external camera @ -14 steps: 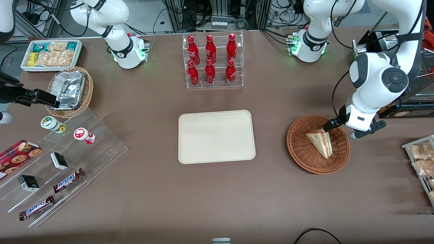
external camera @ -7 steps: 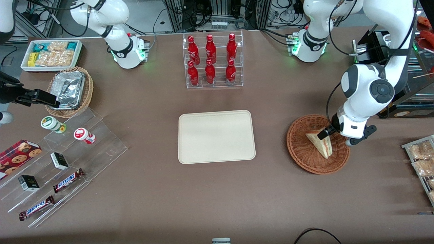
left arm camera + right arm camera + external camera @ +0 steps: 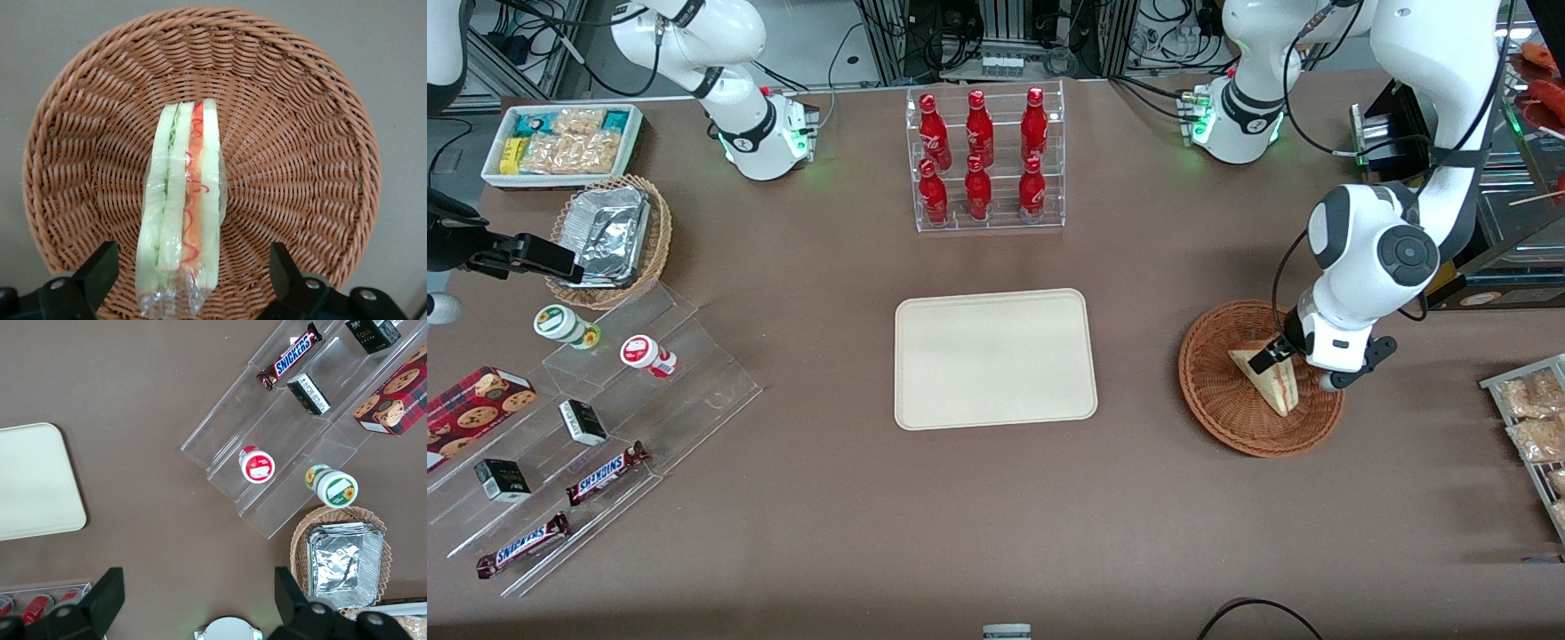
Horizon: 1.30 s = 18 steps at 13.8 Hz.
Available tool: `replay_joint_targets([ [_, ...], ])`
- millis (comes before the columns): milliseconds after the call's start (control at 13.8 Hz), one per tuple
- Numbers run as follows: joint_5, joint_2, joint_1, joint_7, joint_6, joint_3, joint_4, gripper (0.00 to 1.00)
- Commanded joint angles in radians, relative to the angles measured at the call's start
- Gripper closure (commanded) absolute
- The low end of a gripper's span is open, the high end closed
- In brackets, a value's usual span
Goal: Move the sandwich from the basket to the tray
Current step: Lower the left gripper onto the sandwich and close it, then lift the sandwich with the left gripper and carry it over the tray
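The sandwich (image 3: 1265, 382), a plastic-wrapped pale wedge with red, orange and green filling (image 3: 181, 212), lies in the round reddish-brown wicker basket (image 3: 1214, 391) toward the working arm's end of the table. My gripper (image 3: 1282, 364) hangs low over the basket (image 3: 303, 143). It is open (image 3: 190, 267), with one black finger (image 3: 100, 267) on each side of the sandwich's near end. A gap shows between each finger and the wrap. The cream tray (image 3: 996, 358) lies bare at the table's middle, beside the basket.
A clear rack of red bottles (image 3: 983, 160) stands farther from the front camera than the tray. A wire rack of snack packets (image 3: 1534, 418) sits at the working arm's end. Acrylic steps with snacks (image 3: 605, 418), a tan foil-tray basket (image 3: 609, 240) and a white bin (image 3: 560, 142) lie toward the parked arm's end.
My gripper has come down lower over the sandwich, still above it. The sandwich and basket have not moved.
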Motion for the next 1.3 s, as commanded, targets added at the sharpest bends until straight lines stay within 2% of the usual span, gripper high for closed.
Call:
replay_joint_targets([
  [0,-0.009,0.029,-0.01,-0.019,0.026,0.004,0.003,0.0],
  [145,-0.009,0.035,-0.01,-0.019,0.026,0.006,0.001,0.0],
  [217,-0.006,0.043,-0.008,-0.019,0.026,0.007,0.001,0.04],
  [290,-0.005,0.046,-0.008,-0.017,0.026,0.007,0.001,0.33],
  [362,-0.003,0.046,-0.008,-0.016,0.026,0.007,0.0,0.77],
  [435,0.0,0.044,-0.008,-0.01,0.023,0.007,-0.001,1.0],
  [797,0.02,0.006,-0.02,0.018,-0.072,0.004,0.042,1.0],
  [1232,0.023,0.035,-0.124,0.073,-0.468,0.001,0.347,1.0],
])
